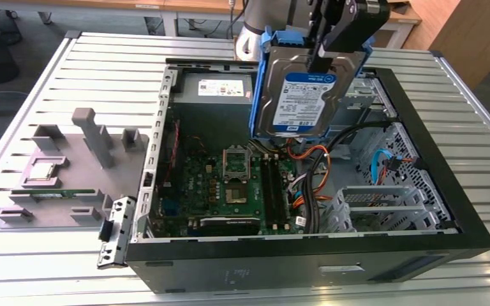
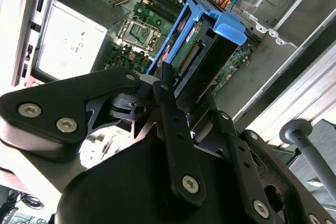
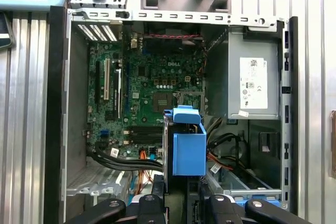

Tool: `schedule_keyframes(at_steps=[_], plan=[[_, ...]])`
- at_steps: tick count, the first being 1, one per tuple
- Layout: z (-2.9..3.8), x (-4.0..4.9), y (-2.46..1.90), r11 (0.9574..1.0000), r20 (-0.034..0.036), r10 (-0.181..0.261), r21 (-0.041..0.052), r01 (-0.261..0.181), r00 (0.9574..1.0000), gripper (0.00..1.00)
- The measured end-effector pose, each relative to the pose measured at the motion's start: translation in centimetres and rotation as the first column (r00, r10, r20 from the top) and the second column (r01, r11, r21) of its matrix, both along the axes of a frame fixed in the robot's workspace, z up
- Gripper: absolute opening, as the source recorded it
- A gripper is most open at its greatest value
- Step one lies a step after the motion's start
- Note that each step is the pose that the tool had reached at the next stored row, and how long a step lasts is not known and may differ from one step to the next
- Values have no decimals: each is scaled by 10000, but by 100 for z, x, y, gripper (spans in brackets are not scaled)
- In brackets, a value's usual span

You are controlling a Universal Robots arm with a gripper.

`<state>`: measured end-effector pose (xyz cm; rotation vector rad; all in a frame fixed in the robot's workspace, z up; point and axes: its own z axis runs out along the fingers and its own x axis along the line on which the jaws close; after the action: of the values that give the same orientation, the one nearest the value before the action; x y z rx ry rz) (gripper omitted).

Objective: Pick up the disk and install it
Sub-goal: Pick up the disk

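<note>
**Exterior view: disk held over open case**

Gripper (image 1: 330,54) is clenched on the disk's (image 1: 301,95) upper end. The disk hangs upright, label outward, above the case (image 1: 270,271) interior, toward the worktop's (image 1: 100,70) far edge and not seated in a bay. In the first wrist view it is edge-on over the motherboard (image 3: 147,93), near the power supply (image 3: 252,85).

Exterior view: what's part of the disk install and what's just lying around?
Job: disk; pincer, shut on it; open computer case beneath.
Lying about: grey parts tray; square chip and memory stick on it.
</note>
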<state>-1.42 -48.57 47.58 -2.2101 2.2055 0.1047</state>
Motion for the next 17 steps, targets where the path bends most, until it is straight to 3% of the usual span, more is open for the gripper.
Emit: schedule_keyframes(at_steps=[17], plan=[[-2,43,-29,10000,-3,1,-1,-1,10000,35]])
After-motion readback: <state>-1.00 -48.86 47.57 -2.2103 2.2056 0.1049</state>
